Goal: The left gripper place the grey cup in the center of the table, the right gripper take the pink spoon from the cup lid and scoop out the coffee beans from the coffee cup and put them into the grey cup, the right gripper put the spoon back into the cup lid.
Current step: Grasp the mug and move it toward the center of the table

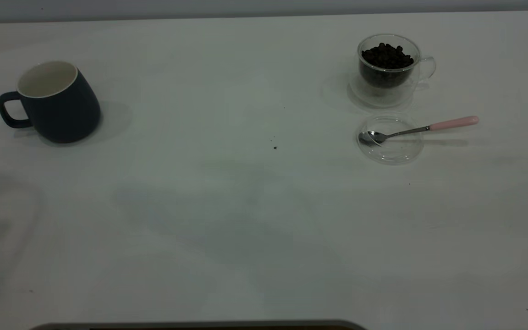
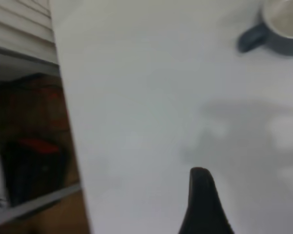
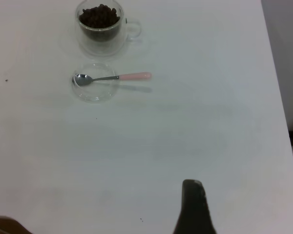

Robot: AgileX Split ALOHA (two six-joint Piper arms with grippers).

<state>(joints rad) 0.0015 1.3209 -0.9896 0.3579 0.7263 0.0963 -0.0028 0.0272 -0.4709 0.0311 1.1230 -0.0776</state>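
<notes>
Grey cup (image 1: 55,103) far left — pink spoon (image 1: 417,129) on cup lid (image 1: 390,153) before coffee cup (image 1: 390,68).

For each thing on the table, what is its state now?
grey cup: upright, empty, at the table's left side, not yet centered.
coffee cup: upright, holds coffee beans.
cup lid: lies flat in front of the coffee cup.
pink spoon: bowl rests in the lid, handle sticks out over the table.

left claw (image 2: 203,204) black, right claw (image 3: 194,208) black, rounded tips
</notes>
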